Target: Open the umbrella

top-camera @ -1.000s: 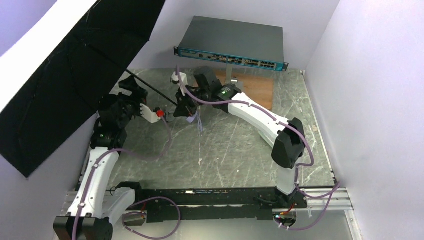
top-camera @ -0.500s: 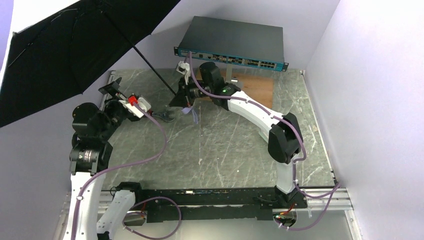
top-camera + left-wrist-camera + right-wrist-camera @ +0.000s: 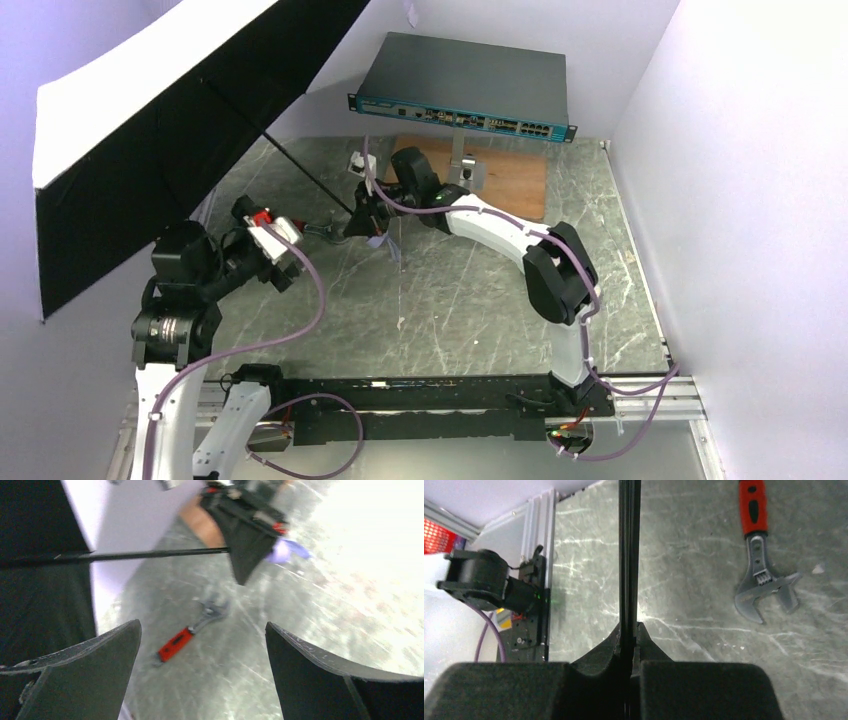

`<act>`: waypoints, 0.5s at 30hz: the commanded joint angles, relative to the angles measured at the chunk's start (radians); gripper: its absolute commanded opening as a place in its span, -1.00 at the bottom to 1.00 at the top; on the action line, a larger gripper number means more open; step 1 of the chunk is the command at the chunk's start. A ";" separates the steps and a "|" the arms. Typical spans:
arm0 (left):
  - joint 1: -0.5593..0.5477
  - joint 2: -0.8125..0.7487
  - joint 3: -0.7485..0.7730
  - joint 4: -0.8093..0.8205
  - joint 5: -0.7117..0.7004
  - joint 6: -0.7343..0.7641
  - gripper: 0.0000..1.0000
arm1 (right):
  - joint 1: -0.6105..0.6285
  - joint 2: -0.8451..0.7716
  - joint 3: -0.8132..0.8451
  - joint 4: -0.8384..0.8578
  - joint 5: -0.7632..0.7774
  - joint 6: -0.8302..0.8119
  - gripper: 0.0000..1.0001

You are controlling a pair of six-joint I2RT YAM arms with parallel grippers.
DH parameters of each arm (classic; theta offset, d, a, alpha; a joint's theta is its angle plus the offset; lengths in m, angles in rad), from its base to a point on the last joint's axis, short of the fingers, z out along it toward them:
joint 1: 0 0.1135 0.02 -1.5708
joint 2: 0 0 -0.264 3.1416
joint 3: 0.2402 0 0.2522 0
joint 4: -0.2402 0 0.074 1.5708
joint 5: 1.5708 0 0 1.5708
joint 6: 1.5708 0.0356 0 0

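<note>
The umbrella (image 3: 180, 150) is spread open at the upper left, with its black lining facing me and a pale outer rim. Its thin black shaft (image 3: 305, 172) slants down to my right gripper (image 3: 360, 215), which is shut on it near the handle end. In the right wrist view the shaft (image 3: 629, 555) runs straight up from between the closed right gripper (image 3: 630, 630). The small lavender handle (image 3: 282, 552) shows just past that gripper. My left gripper (image 3: 202, 625) is open with nothing in it, below and left of the shaft (image 3: 150, 555).
A red-handled adjustable wrench (image 3: 764, 565) lies on the marble tabletop, in front of the left gripper in the left wrist view (image 3: 190, 630). A dark network switch (image 3: 460, 85) stands over a wooden board (image 3: 510, 175) at the back. Pale walls close in both sides.
My left gripper opened wider and drew back from the shaft toward the near side. The canopy swung and tilted while the right gripper kept hold of the shaft.
</note>
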 commanded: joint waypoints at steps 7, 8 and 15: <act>-0.035 0.085 -0.095 -0.440 0.141 0.372 0.99 | 0.030 0.047 -0.133 0.292 0.050 -0.027 -1.00; -0.048 0.087 -0.115 -0.457 0.114 0.417 0.99 | 0.032 0.051 -0.148 0.306 0.062 -0.029 -1.00; -0.072 0.089 -0.196 -0.447 0.079 0.506 0.99 | 0.038 0.043 -0.212 0.306 0.118 -0.073 -0.42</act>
